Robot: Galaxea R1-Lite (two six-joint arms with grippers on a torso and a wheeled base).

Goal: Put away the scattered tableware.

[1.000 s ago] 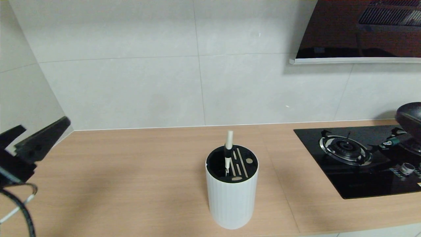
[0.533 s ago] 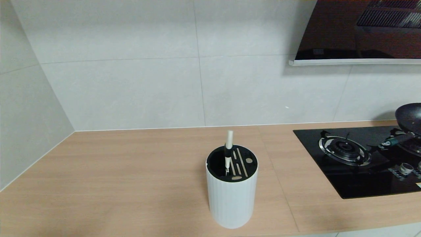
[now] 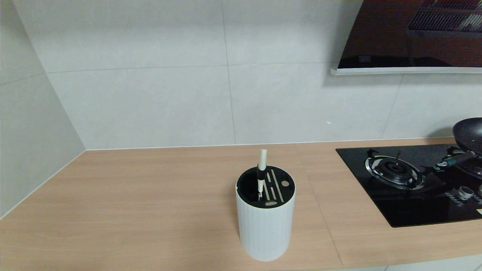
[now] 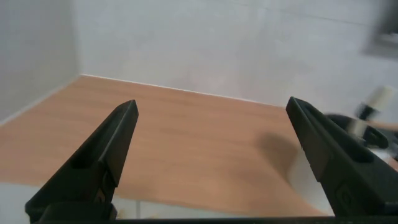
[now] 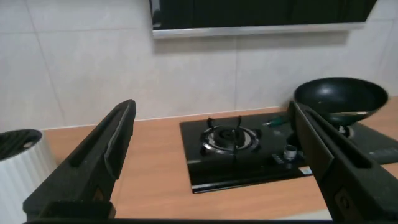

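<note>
The left gripper (image 4: 211, 106) is spread wide, nothing between its fingers, above the counter (image 4: 186, 143). The right gripper (image 5: 212, 107) gapes just as wide and empty, facing the stove (image 5: 249, 165) and pan (image 5: 341, 99). A white-handled utensil (image 3: 262, 160) stands upright in the white holder (image 3: 265, 229), on the counter left of the stove.
</note>
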